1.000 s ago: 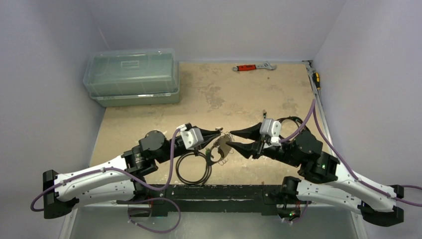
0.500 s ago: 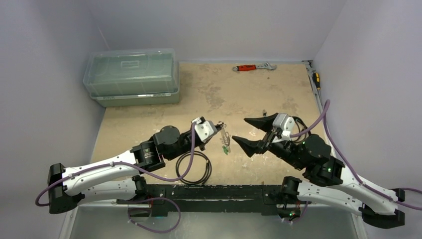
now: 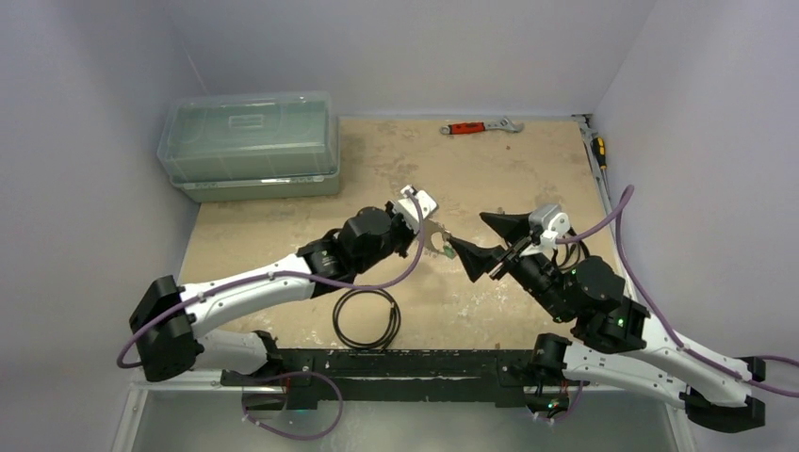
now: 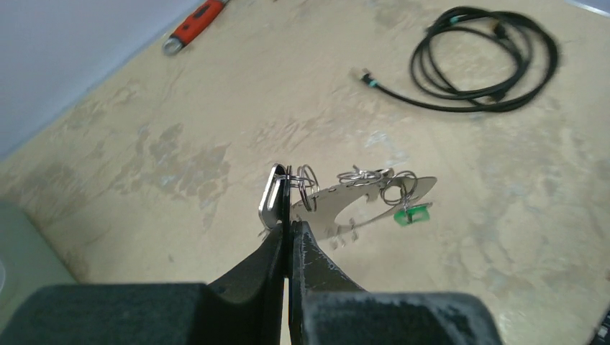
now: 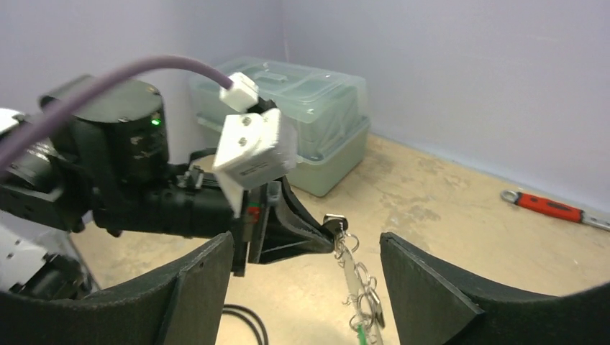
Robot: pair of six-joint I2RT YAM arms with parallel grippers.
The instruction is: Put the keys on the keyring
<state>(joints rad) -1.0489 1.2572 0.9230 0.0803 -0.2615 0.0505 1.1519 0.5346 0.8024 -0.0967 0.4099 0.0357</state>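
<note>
My left gripper is shut on the top end of the keyring, which hangs lifted above the table. The keyring is a silvery curved metal piece with several small wire rings on it. Small keys and a green piece dangle from its far end. My right gripper is open just to the right of the bunch, which hangs beyond its black fingertips without touching them.
A black cable coil lies on the table near the arm bases. A clear lidded box stands at the back left. A red-handled wrench lies at the back edge, and a screwdriver lies along the right wall.
The left arm has stretched forward and to the right, carrying the bunch away from the cable coil. The right gripper has opened wide and moved forward and to the right.
</note>
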